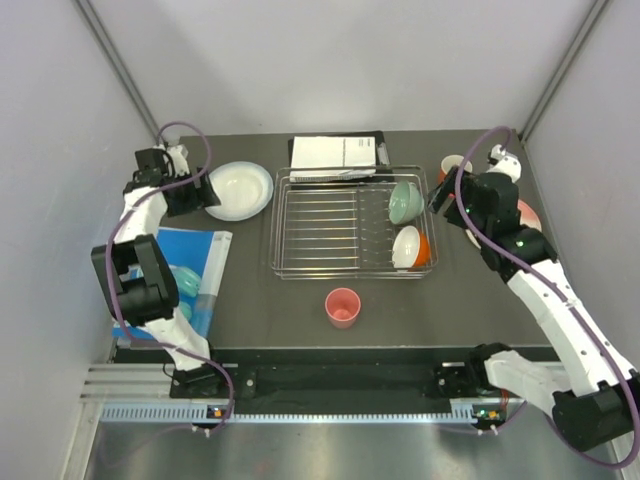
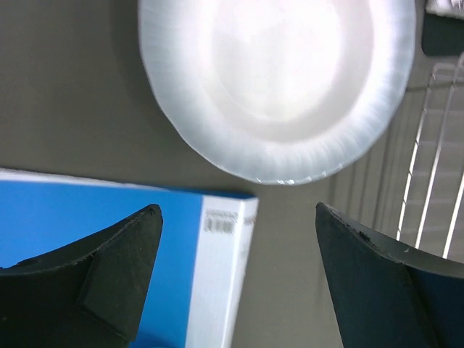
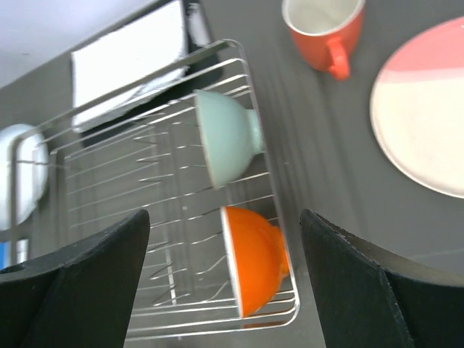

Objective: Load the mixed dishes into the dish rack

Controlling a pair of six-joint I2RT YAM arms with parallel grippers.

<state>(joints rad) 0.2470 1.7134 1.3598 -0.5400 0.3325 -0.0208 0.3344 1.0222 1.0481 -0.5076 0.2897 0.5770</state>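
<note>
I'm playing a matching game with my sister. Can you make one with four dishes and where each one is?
Things:
1. mint-green bowl
2. white plate
3. pink cup
4. orange mug

Places:
A. on the table, left of the dish rack
B. on the table, right of the dish rack
C. on its edge inside the dish rack
D. on the table, on the robot's side of the dish rack

Pairs: 1-C, 2-A, 3-D, 4-B

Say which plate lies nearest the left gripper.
The white plate, directly ahead of the left gripper; the pale pink plate lies beyond the dish rack, by the right arm.
</note>
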